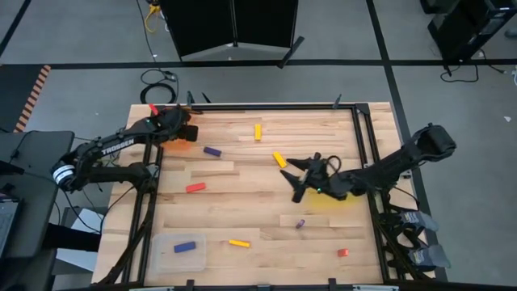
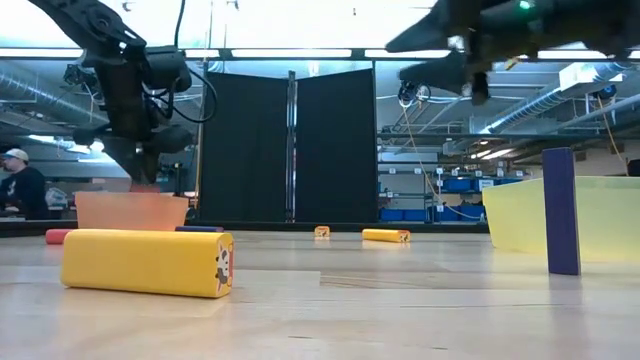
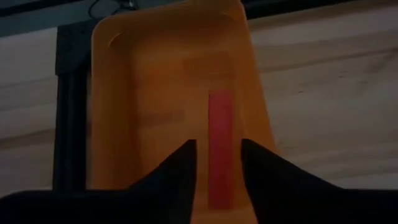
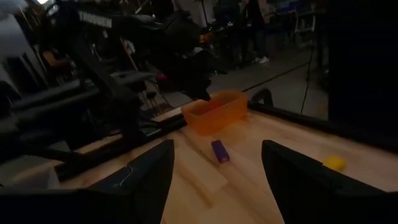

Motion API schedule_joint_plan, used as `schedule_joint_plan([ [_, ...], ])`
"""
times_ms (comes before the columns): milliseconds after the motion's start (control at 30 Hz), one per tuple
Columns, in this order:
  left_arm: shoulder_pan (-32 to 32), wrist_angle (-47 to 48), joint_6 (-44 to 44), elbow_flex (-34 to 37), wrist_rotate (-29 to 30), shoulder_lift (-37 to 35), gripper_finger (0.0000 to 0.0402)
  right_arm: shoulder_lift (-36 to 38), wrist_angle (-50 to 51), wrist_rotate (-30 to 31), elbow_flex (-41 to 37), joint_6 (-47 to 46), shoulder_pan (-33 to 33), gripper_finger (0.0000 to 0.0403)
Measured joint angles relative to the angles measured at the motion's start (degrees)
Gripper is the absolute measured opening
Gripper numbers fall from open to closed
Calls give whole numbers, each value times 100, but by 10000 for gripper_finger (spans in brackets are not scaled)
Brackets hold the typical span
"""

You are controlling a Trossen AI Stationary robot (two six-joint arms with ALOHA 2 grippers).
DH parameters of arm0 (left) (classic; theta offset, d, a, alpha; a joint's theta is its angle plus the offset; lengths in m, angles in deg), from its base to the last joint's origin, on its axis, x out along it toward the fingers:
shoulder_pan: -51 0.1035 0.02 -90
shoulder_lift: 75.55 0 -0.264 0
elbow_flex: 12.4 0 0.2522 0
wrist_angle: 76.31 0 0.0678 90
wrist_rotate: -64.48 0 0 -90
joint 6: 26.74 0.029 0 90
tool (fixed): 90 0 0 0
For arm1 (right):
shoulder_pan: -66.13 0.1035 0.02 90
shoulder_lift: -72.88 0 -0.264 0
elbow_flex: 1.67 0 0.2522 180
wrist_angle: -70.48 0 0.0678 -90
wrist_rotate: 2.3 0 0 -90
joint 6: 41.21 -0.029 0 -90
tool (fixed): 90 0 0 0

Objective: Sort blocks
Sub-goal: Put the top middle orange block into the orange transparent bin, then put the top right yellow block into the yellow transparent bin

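Note:
My left gripper (image 1: 184,129) hangs open over the orange tray (image 1: 179,145) at the table's far left corner. In the left wrist view its fingers (image 3: 186,163) stand on either side of a red block (image 3: 220,140) just let go, still above the tray's floor (image 3: 155,93), and they do not touch it. My right gripper (image 1: 292,179) is wide open in the air right of the table's middle, beside the yellow tray (image 1: 333,200), holding nothing. Loose blocks lie about: yellow (image 1: 258,132), yellow (image 1: 279,159), yellow (image 1: 239,242), purple, purple (image 1: 212,151), red (image 1: 195,187), red (image 1: 342,252). One purple block (image 2: 560,210) stands on end.
A clear tray (image 1: 166,255) at the near left corner holds a purple block (image 1: 185,246). A dark metal frame (image 1: 359,129) runs along the table's edges. Bare wood lies open between the scattered blocks. A person (image 2: 18,185) shows in the room beyond.

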Motion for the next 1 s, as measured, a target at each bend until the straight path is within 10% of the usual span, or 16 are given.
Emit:
schedule_joint_plan([
  [300, -293, -309, 331, 0, -782, -207, 193, -713, 3318, -264, 1897, -420, -660, 250],
  [500, -1335, -833, 404, -4, -1212, -801, 191, -931, 6251, -1623, 2934, -1632, -1637, 250],
  [1000, -4434, -1752, -11, -2, -501, -1072, 182, -2335, 7000, -3391, 3137, -1905, -2875, 274],
])
